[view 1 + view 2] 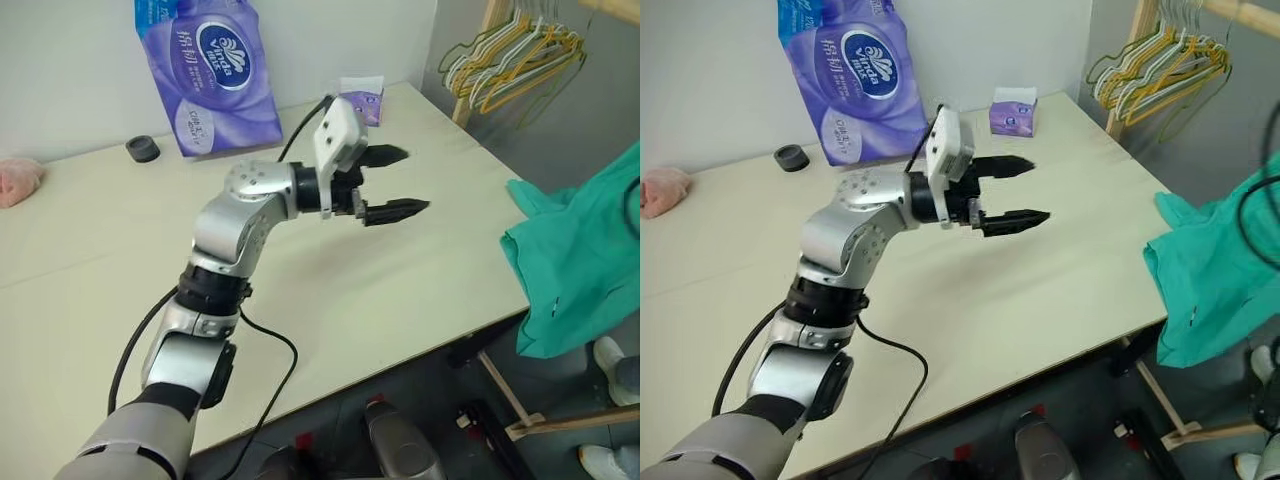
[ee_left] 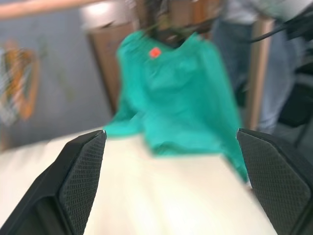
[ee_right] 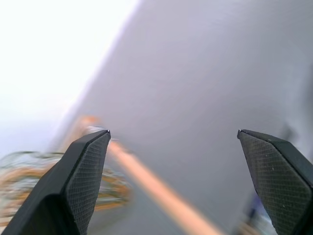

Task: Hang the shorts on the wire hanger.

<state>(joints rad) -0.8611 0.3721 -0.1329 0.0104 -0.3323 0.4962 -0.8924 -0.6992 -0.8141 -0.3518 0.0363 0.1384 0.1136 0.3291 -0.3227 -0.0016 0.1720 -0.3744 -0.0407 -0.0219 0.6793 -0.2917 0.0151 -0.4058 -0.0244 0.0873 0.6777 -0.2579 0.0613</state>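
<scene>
The teal-green shorts (image 1: 575, 260) hang just past the table's right edge, and their lower hem touches the table corner. The left wrist view looks straight at the shorts (image 2: 181, 93), with an orange spot near their top. My left gripper (image 1: 415, 180) hovers over the middle of the table, pointing right toward the shorts, a good way short of them. It is open and empty, its fingers (image 2: 80, 176) wide apart. My right gripper (image 3: 173, 132) is open too, empty, and points up at a grey wall and a wooden rail. The wire hangers are in view.
On the cream table (image 1: 400, 300) stand a purple tissue pack (image 1: 210, 75), a small tissue box (image 1: 362, 98), a black round cap (image 1: 143, 149) and a pink cloth (image 1: 18, 182). Yellow and light-green hangers (image 1: 515, 55) hang on a wooden rack at the back right. A person's shoes (image 1: 612, 360) show beside the table.
</scene>
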